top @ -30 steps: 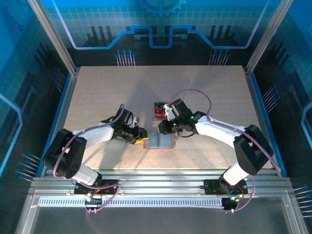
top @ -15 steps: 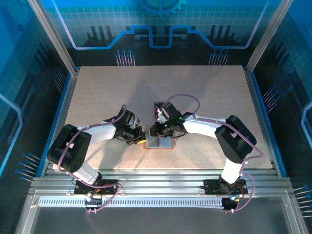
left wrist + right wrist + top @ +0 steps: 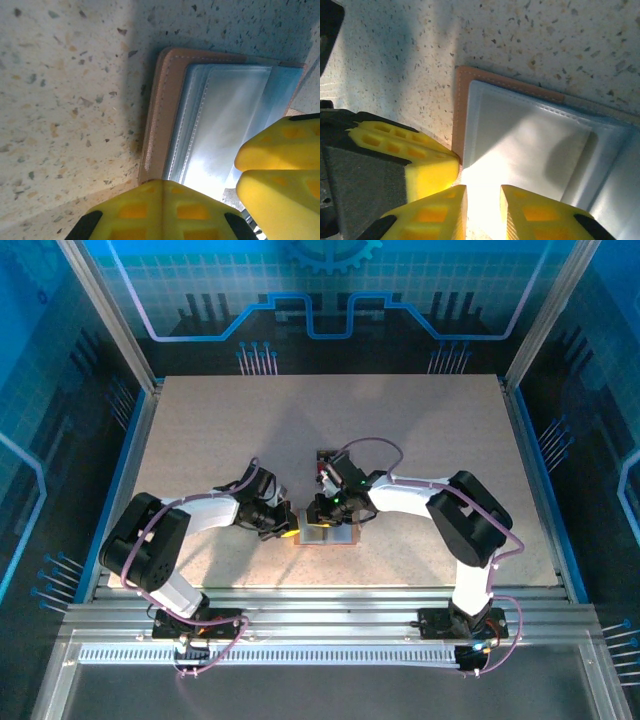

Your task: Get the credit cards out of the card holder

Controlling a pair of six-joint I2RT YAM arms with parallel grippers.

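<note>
The card holder (image 3: 330, 532) lies open on the table, tan-rimmed with grey-blue clear sleeves (image 3: 220, 125) facing up. My left gripper (image 3: 288, 524) is at its left edge. In the left wrist view its yellow fingertips (image 3: 162, 182) are shut together against the tan rim (image 3: 160, 125); I cannot tell whether they pinch it. My right gripper (image 3: 321, 512) hovers low over the sleeves (image 3: 530, 140), jaws slightly open (image 3: 483, 200), glare between them. A red credit card (image 3: 326, 476) lies just behind the holder, partly hidden by the right arm.
The red card lies with dark cards flat on the table at mid table. The two grippers are almost touching over the holder's left corner: the left finger (image 3: 420, 167) sits beside the right jaws. Speckled tabletop (image 3: 200, 430) extends all round.
The left gripper has shut at the holder's left edge. The right gripper has moved left and down over the sleeves, and its jaws have parted a little.
</note>
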